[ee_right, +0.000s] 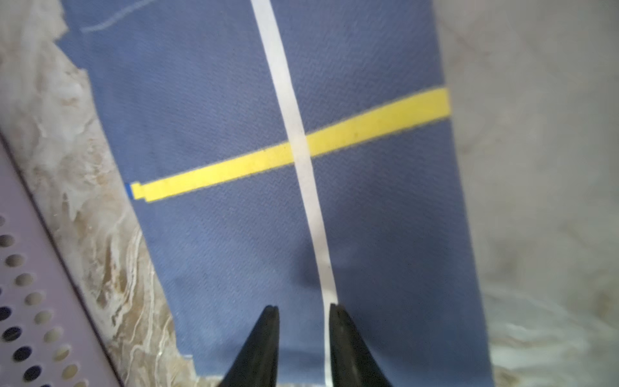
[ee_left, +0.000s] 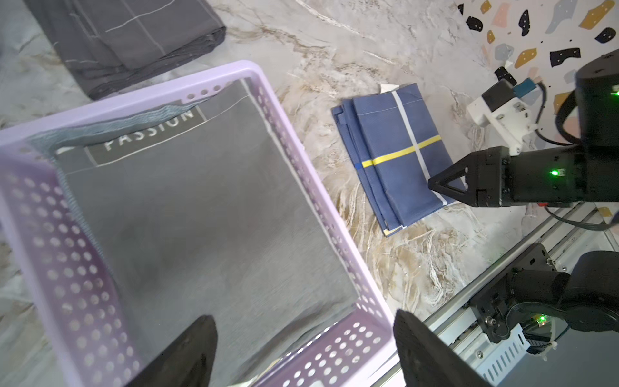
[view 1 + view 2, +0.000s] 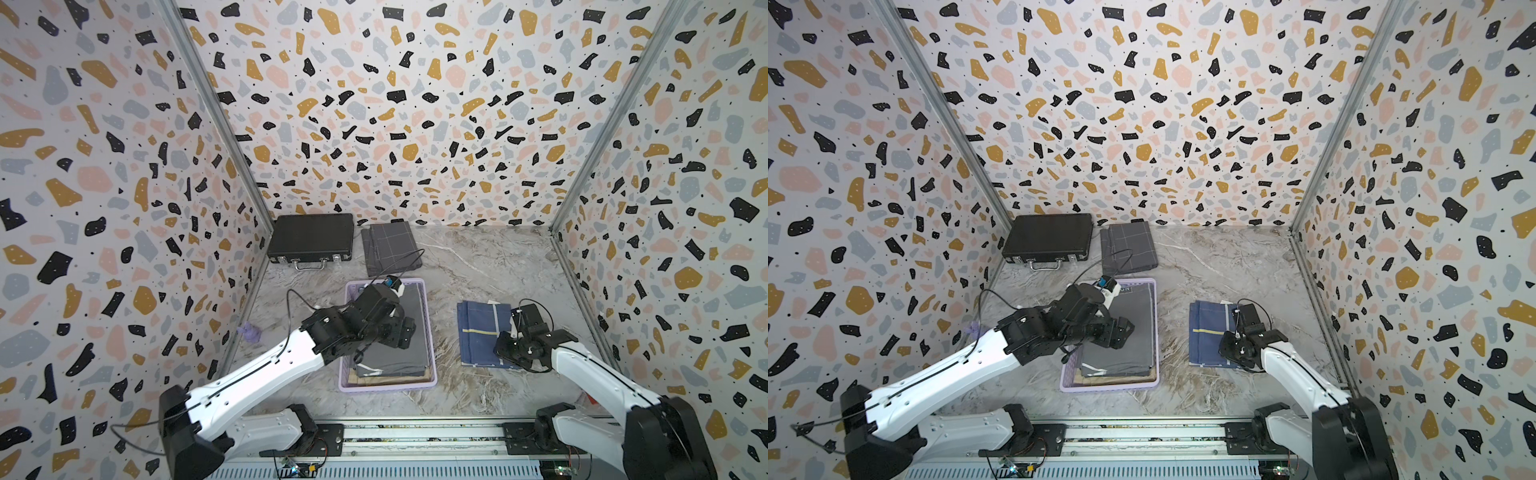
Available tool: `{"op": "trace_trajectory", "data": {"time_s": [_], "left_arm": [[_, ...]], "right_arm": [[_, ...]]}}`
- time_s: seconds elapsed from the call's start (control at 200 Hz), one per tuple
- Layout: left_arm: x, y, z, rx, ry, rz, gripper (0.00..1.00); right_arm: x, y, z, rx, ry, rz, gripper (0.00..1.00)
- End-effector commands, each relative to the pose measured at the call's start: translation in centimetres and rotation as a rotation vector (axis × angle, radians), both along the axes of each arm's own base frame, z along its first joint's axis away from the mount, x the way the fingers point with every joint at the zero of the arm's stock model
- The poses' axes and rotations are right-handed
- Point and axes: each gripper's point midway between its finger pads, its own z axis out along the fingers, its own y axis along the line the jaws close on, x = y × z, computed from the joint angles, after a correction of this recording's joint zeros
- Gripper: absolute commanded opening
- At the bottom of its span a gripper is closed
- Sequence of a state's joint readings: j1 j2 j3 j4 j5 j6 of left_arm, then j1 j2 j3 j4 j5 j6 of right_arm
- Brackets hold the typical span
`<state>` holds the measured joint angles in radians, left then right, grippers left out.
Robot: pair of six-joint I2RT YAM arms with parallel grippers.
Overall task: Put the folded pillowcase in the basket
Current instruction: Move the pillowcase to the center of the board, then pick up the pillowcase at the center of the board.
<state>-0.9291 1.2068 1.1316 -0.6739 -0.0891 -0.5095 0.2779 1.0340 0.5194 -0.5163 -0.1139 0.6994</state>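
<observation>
Left end effector [image 2: 303,318] gaped empty above the basket [image 3: 386,387], centre frame, which held a grey cloth [image 3: 411,299]. Just right, on the counter [image 3: 478,257], the blue folded pillowcase [image 3: 478,328] lay long axis up-frame, parallel to the basket. The right end effector [image 1: 303,308], jaws narrowly parted, stood over its lower-right corner, the nearer arm.

Pillowcase [image 3: 415,316] in basket [image 3: 386,389]; second pillowcase [image 3: 478,328] to right.

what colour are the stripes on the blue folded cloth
Yellow crossed by white on the blue folded cloth; clearest in the right wrist view.
</observation>
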Motion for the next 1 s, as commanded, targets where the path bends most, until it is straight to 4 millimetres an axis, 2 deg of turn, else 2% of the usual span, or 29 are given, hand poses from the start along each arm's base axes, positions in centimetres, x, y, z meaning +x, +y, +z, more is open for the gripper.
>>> {"op": "trace_trajectory", "data": {"time_s": [0.0,0.06,0.145,0.275,0.461,0.536,0.566,0.646,0.776,0.996], "left_arm": [[1.0,-2.8,2.0,-0.025,-0.069,-0.010,0.86],[1.4,-4.3,2.2,-0.022,-0.069,-0.025,0.86],[2.0,-5.9,2.8,-0.032,-0.073,-0.036,0.87],[3.1,-8.4,3.4,-0.041,-0.070,-0.060,0.87],[4.8,-11.8,2.1,-0.019,-0.044,-0.079,0.87],[5.4,-13.0,1.7,-0.013,-0.041,-0.086,0.87],[5.7,-13.4,1.5,-0.007,-0.041,-0.088,0.87],[6.6,-14.5,0.6,0.014,-0.042,-0.091,0.87],[7.5,-16.9,-1.9,0.044,0.002,-0.111,0.87],[10.6,-19.2,-6.9,0.148,0.038,-0.052,0.90]], "right_arm": [[-0.4,-1.5,3.2,-0.072,-0.054,-0.010,0.35],[0.1,-2.0,5.0,-0.097,-0.105,-0.010,0.36],[0.8,-2.6,6.5,-0.129,-0.150,-0.016,0.38],[2.1,-3.8,7.6,-0.208,-0.181,-0.032,0.44],[3.5,-5.9,8.7,-0.255,-0.198,-0.097,0.52],[3.7,-6.4,7.8,-0.259,-0.170,-0.113,0.67],[3.7,-6.4,7.3,-0.251,-0.149,-0.117,0.68],[4.0,-5.4,5.6,-0.196,-0.114,-0.086,0.68],[3.8,-4.4,3.1,-0.151,-0.058,-0.044,0.67],[0.4,-4.4,-0.4,-0.126,0.027,-0.051,0.70]]}}
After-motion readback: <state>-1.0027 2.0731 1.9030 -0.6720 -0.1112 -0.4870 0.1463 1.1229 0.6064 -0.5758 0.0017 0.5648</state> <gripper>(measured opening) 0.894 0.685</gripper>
